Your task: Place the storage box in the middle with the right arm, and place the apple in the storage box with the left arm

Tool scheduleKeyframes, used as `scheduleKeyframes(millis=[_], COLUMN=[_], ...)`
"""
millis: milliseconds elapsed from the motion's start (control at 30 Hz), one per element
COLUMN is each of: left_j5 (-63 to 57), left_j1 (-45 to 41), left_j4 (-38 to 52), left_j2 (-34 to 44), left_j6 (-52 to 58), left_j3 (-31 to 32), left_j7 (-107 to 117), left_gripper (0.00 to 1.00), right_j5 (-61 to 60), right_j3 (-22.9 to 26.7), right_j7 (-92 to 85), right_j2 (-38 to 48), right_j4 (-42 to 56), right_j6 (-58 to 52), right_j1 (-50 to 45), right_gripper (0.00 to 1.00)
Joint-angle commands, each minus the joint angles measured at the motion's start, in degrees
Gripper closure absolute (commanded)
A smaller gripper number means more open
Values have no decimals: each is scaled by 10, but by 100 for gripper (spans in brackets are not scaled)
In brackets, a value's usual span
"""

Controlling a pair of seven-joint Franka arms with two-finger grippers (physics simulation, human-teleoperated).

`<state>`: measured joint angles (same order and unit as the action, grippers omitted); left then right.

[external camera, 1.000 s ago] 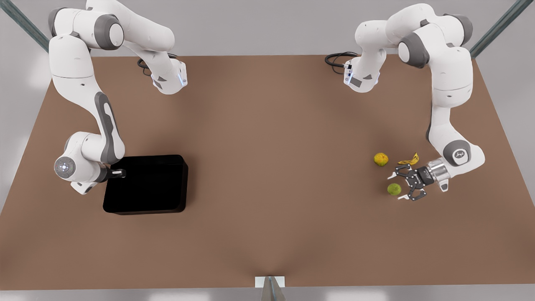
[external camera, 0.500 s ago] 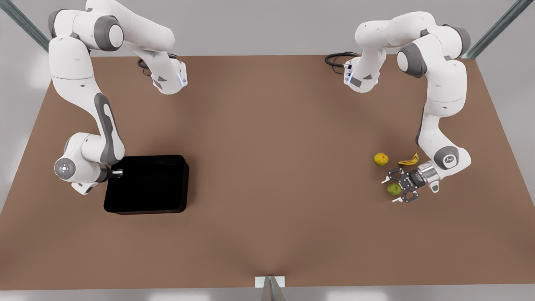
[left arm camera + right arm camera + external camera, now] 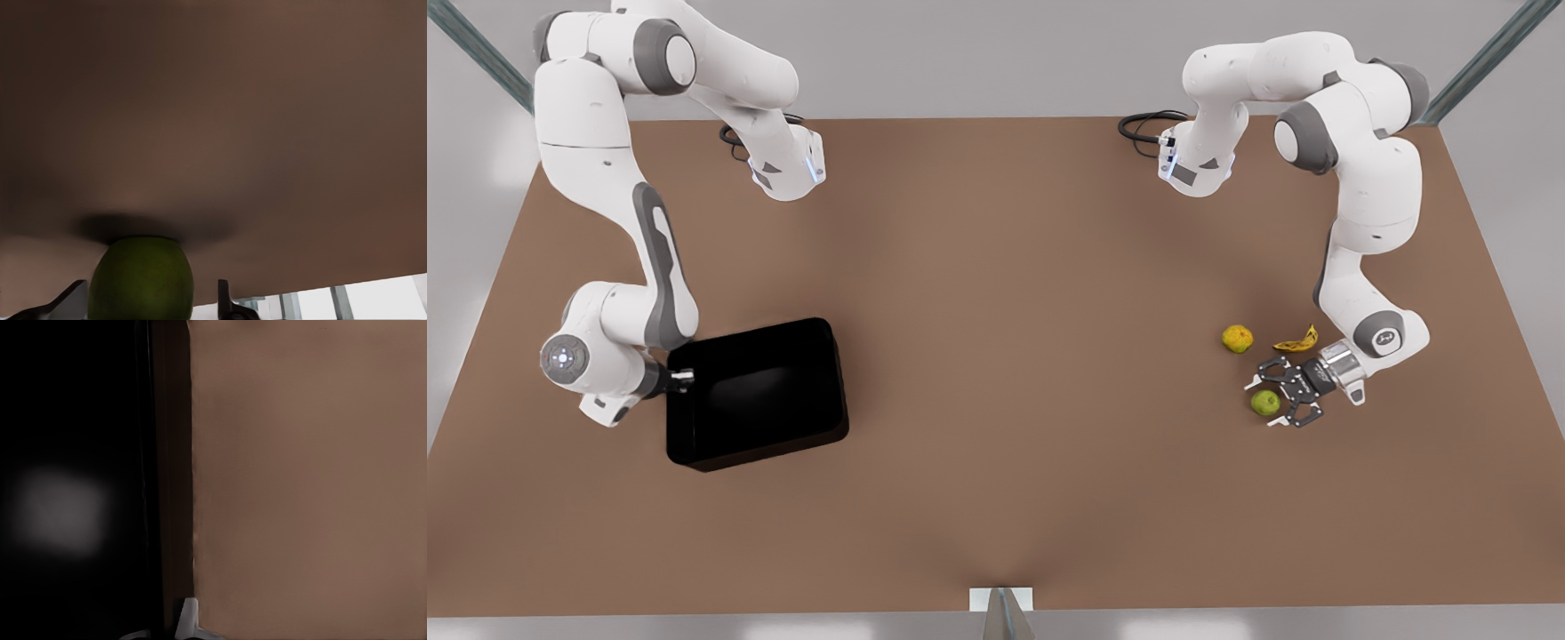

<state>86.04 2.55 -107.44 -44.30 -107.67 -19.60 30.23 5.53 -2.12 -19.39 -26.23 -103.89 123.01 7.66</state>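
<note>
- Front view: the right gripper [image 3: 682, 379] is clamped on the storage box [image 3: 758, 394] wall at the front view's left; the box sits skewed on the table [image 3: 996, 356], with open brown surface toward the middle.
- The left gripper [image 3: 1272, 399] is spread wide around the apple [image 3: 1264, 403], fingers [image 3: 225, 301] flanking it.
- A blotched orange fruit [image 3: 1236, 338] and a banana [image 3: 1298, 341] lie near.
</note>
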Motion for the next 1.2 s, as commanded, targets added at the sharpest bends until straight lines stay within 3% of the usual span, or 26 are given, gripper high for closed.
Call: scheduleKeyframes(millis=[0, 133, 367, 500, 567, 600, 667, 700, 967, 1100, 1167], left_j5=[1, 7, 26, 27, 27, 27, 27, 27, -58, -99, -98], left_j1=[0, 0, 0, 0, 0, 0, 0, 0, 0, -8, -8], left_j4=[0, 0, -7, -6, -6, -6, -6, -6, 7, 7, 6], left_j2=[0, -4, -5, -6, -6, -5, -4, -2, 83, 139, 147], left_j6=[0, -4, -4, -5, -5, -6, -5, -4, 15, 5, -15], left_j3=[0, 2, 6, 6, 6, 5, 5, 5, 2, 47, 93], left_j7=[0, 1, 2, 3, 6, 9, 11, 12, 76, 141, 168], left_gripper=[11, 12, 12, 47, 54, 58, 66, 79, 79, 79, 79], right_j5=[2, -33, -126, -132, -132, -132, -132, -132, -133, -156, -124], right_j3=[-1, -1, -24, -37, -38, -38, -38, -38, -38, -30, 28], right_j7=[1, 24, 29, 25, 25, 26, 30, 28, 27, 32, 31], right_j2=[0, -8, -99, -141, -149, -155, -160, -160, -144, -40, 22], right_j4=[5, 61, 156, 184, 189, 198, 198, 198, 236, 256, 258], right_j6=[-1, -1, -1, 10, 10, 10, 14, 14, -14, -205, -355], right_j1=[-4, -122, -225, -232, -238, -238, -238, -238, -219, -144, -68], right_gripper=[79, 79, 79, 79, 79, 72, 0, 0, 0, 0, 0])
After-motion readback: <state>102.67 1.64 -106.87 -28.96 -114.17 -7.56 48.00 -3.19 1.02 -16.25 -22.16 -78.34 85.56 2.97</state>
